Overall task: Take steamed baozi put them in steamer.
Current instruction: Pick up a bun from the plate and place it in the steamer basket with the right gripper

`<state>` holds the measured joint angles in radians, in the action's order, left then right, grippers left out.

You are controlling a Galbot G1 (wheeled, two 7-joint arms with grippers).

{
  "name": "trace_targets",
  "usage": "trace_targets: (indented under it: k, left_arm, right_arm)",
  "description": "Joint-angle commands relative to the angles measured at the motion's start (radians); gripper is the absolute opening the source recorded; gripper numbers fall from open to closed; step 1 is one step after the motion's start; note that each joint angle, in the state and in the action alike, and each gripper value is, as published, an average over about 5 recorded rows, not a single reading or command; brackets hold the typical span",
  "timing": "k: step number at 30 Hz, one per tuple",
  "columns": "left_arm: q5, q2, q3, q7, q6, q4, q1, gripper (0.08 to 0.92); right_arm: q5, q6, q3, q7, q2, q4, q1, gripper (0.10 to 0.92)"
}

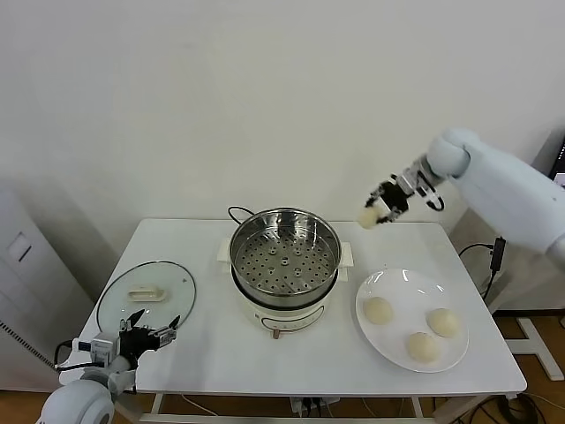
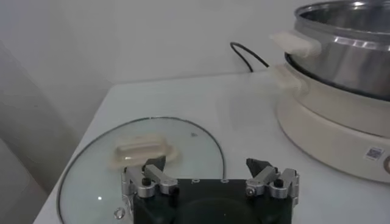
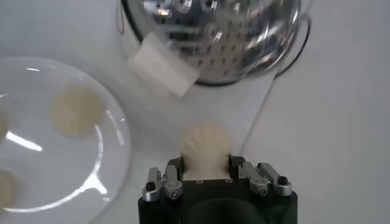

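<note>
My right gripper (image 1: pixel 381 210) is shut on a cream-white baozi (image 1: pixel 368 217) and holds it in the air, to the right of and behind the steamer (image 1: pixel 284 252). In the right wrist view the baozi (image 3: pixel 205 148) sits between the fingers (image 3: pixel 174 165), with the steamer's perforated tray (image 3: pixel 213 33) beyond. Three more baozi (image 1: pixel 378 310) (image 1: pixel 443 321) (image 1: pixel 423 347) lie on the white plate (image 1: pixel 402 284). The steamer is a shiny steel pot on a white base, open and empty. My left gripper (image 1: pixel 152 331) is open and empty at the front left, by the glass lid (image 1: pixel 146 296).
The glass lid (image 2: pixel 143 159) with its cream handle lies flat on the table's left side, just ahead of the left gripper (image 2: pixel 207 165). A black cord (image 1: pixel 238 212) runs behind the steamer. The wall stands close behind the table.
</note>
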<state>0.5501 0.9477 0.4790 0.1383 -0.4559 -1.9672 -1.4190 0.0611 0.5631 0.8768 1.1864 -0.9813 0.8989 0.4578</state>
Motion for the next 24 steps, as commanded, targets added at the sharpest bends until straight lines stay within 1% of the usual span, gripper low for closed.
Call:
trace_targets:
  k: [1, 4, 7, 18, 24]
  left_arm:
    - [-0.001, -0.002, -0.002, 0.0, -0.001, -0.001, 0.001, 0.823]
    - [-0.001, -0.004, -0.003, 0.0, -0.003, -0.003, 0.003, 0.823]
    - [-0.001, -0.007, -0.003, 0.0, -0.003, -0.003, 0.003, 0.823]
    - [-0.001, -0.006, -0.005, 0.001, -0.001, -0.001, -0.003, 0.823]
    - [-0.001, -0.006, -0.006, 0.001, -0.001, -0.001, -0.002, 0.823]
  right_arm:
    - [0.06, 0.308, -0.017, 0.076, -0.269, -0.163, 0.107, 0.475]
    - [0.13, 0.31, -0.06, 0.077, -0.325, -0.185, 0.083, 0.475]
    - [0.195, 0.31, -0.092, 0.075, -0.353, -0.168, 0.057, 0.475]
    - [0.41, 0.31, -0.107, 0.072, -0.351, -0.016, -0.081, 0.475]
    - [0.538, 0.31, -0.151, 0.06, -0.37, 0.005, -0.165, 0.475]
